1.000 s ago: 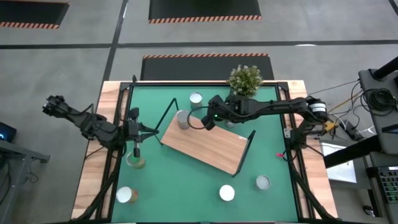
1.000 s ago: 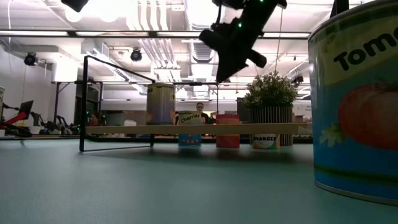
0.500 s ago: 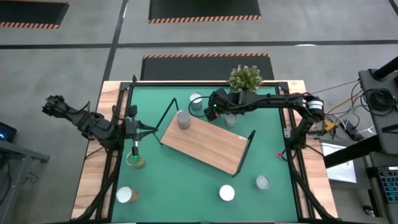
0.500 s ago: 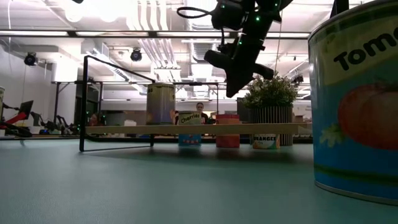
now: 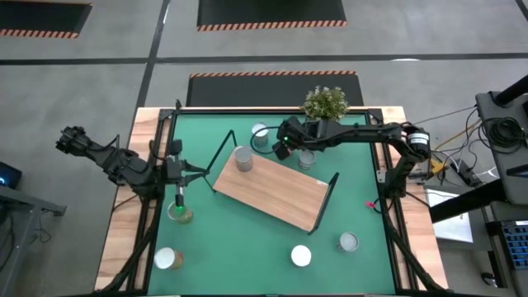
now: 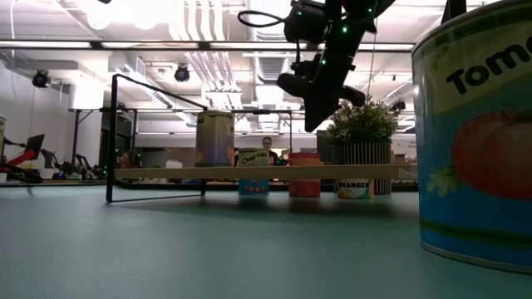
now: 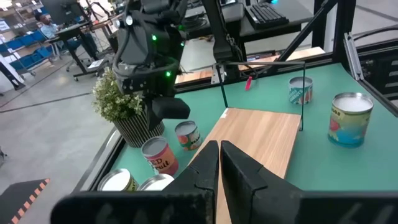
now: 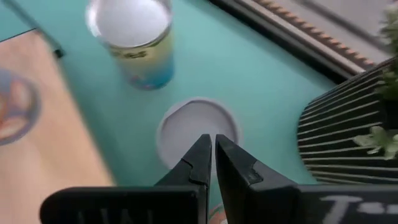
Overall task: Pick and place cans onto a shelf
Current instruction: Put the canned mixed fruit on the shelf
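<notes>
Hanging the right pincer (image 8: 211, 142), shut tight and empty, over a white-topped can (image 8: 185, 124) on the table (image 5: 247, 247), beside the shelf (image 5: 272, 191). Needing to open wide, then go straight down. Resting the left pincer (image 7: 219, 148), shut and empty, at the left.

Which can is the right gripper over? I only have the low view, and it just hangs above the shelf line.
Observer: The right gripper is directly above a white-topped can. That can stands on the green mat between the shelf and the potted plant.
Operator: Fingers open?
Observer: No. The right wrist view shows them shut, tips together over the lid.
Operator: Left arm?
Observer: The left gripper is near the mat's left edge, beside a green-topped can, and its fingers are shut too.
</notes>
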Tool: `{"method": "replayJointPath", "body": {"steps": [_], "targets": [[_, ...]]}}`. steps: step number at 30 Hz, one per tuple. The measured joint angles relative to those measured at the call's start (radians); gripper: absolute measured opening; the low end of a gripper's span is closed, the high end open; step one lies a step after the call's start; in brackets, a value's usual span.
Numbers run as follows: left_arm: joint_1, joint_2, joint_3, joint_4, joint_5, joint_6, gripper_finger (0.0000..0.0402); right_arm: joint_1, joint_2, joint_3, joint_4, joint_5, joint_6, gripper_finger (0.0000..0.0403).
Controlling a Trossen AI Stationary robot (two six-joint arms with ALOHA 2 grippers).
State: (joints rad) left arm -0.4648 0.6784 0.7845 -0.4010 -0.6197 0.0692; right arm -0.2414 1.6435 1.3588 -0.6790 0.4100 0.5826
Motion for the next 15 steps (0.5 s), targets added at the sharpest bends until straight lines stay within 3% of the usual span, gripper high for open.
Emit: {"method": "replayJointPath", "body": {"steps": [4, 15], "targets": [[0.000, 0.003, 0.000, 0.000, 0.000, 0.000, 0.0000, 0.006, 0.018, -0.025, 0.044, 0.057, -0.010, 0.0013], [0.000, 0.004, -0.001, 0.000, 0.000, -0.003, 0.0000, 0.006, 0.039, -0.038, 0.094, 0.058, -0.034, 0.0013]]}}
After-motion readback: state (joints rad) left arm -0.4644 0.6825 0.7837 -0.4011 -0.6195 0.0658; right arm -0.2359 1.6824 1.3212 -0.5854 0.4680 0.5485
